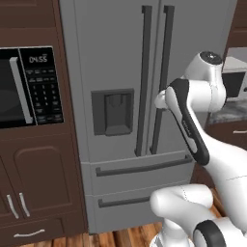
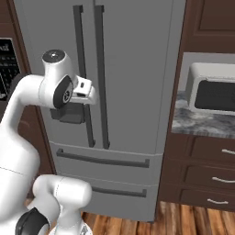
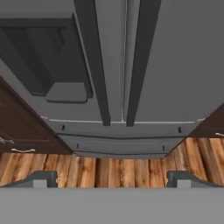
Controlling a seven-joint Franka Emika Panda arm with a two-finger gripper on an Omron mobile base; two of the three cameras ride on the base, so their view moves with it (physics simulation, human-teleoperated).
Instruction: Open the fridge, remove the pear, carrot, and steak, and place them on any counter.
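The grey French-door fridge (image 1: 116, 58) is standing shut, its two long dark vertical handles (image 3: 118, 61) running side by side down the middle seam, with the dispenser recess (image 1: 113, 112) on the left door and two drawers below. The gripper (image 3: 111, 177) is hovering in front of the doors with its fingertips (image 3: 41, 178) spread wide apart, holding nothing and touching neither handle (the wooden floor (image 3: 113, 168) is showing between the tips). To the right, a grey marbled counter (image 2: 202, 123) is carrying a pale toaster oven (image 2: 212, 94); a black microwave (image 1: 26, 87) is sitting in the brown cabinet on the left.
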